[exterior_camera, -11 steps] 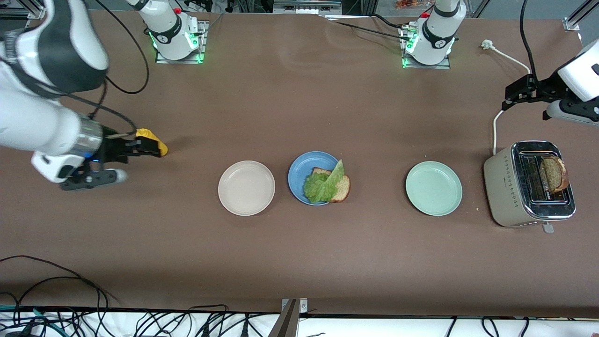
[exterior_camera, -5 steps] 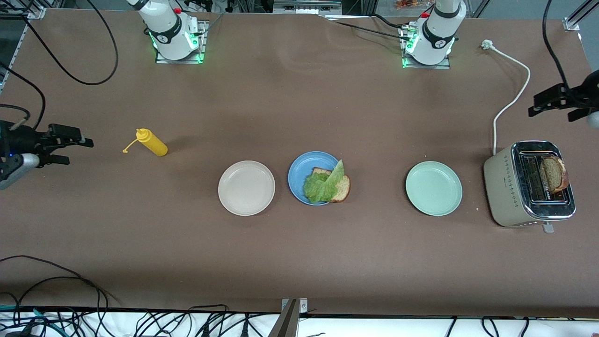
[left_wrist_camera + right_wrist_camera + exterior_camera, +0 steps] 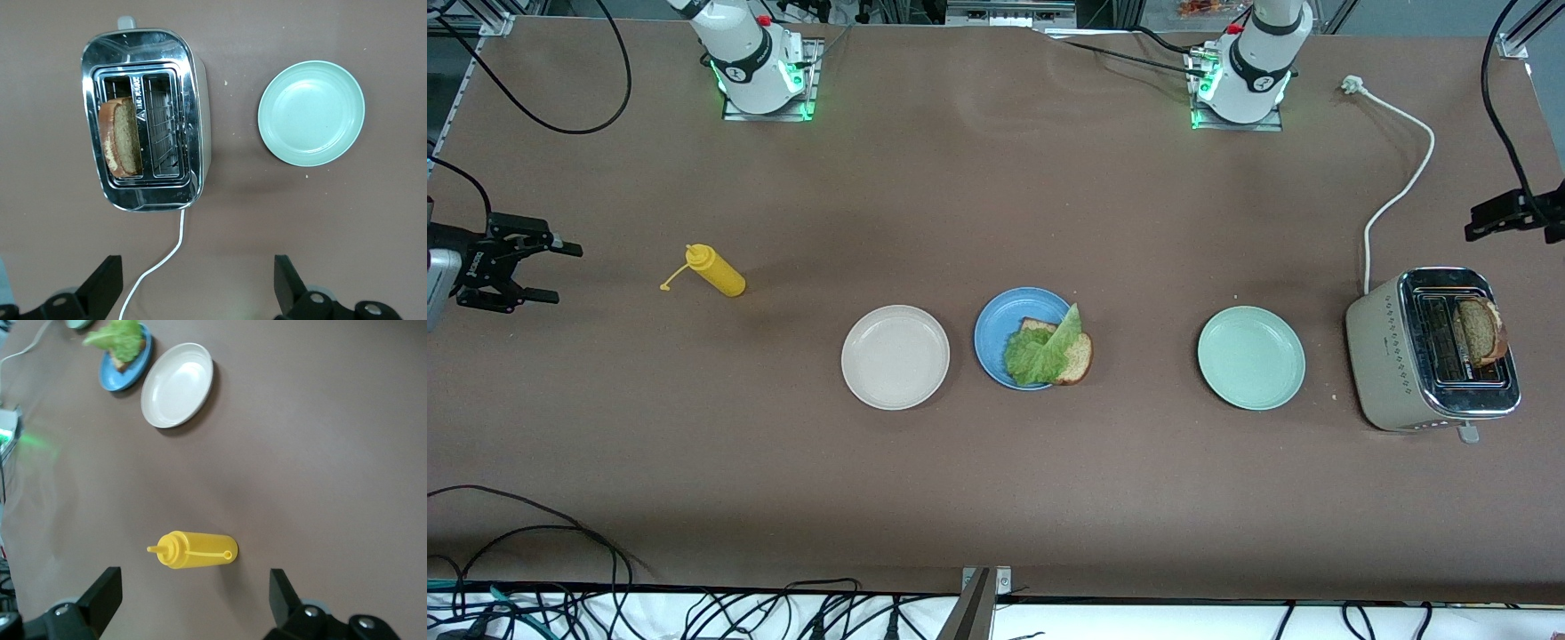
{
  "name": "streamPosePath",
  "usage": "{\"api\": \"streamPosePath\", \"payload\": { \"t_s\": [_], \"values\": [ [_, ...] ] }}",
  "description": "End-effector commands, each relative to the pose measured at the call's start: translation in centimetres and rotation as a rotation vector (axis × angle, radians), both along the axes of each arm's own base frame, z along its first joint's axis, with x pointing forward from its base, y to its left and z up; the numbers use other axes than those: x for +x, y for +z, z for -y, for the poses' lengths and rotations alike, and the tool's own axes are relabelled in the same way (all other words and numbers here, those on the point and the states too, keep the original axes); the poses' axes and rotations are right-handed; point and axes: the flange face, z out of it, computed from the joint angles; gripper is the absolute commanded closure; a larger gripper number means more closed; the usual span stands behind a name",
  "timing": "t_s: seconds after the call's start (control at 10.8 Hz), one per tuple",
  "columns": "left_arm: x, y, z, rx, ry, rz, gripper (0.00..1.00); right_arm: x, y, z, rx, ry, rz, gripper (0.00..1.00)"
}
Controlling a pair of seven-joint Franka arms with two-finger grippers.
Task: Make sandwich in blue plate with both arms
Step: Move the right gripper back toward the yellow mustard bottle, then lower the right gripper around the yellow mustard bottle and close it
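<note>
Matt brown table surface (image 3: 996, 480), smooth and uniform. Round matt medium-blue plate (image 3: 1000, 324), plastic-looking, bearing a porous brown-crusted bread slice (image 3: 1074, 357) and a ruffled, slightly waxy green lettuce leaf (image 3: 1036, 351). Round beige plate (image 3: 895, 357) and round pale mint-green plate (image 3: 1251, 357), both smooth with a soft sheen. Beige toaster (image 3: 1432, 351) with satin painted sides and a polished, mirror-like metal top; a coarse wholemeal slice (image 3: 122, 137) stands in one slot. Glossy yellow plastic squeeze bottle (image 3: 716, 271). Smooth white power cord (image 3: 1400, 191).
</note>
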Motion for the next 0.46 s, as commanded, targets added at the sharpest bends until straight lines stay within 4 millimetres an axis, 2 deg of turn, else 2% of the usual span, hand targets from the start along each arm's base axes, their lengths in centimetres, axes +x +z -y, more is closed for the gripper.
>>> {"api": "streamPosePath", "payload": {
  "t_s": [0.0,0.09,0.19,0.28,0.37],
  "values": [
    [1.1,-0.8,-1.0,0.025,-0.006,-0.009,0.00,-3.4,-3.4,2.8,0.150,0.115,0.151,0.02],
    [1.5,-1.6,-1.2,0.020,-0.004,-0.021,0.00,-4.3,-5.2,3.6,0.197,0.151,0.203,0.02],
    [1.7,-1.6,-1.3,0.020,-0.002,-0.018,0.00,-5.2,-7.4,4.4,0.262,0.175,0.233,0.02],
    [1.7,-0.9,-1.4,0.024,-0.001,-0.006,0.00,-5.9,-9.6,5.0,0.345,0.188,0.256,0.02],
    [1.7,-0.3,-0.7,0.023,-0.008,-0.004,0.00,-6.7,-12.1,5.9,0.404,0.198,0.281,0.02]
  ]
}}
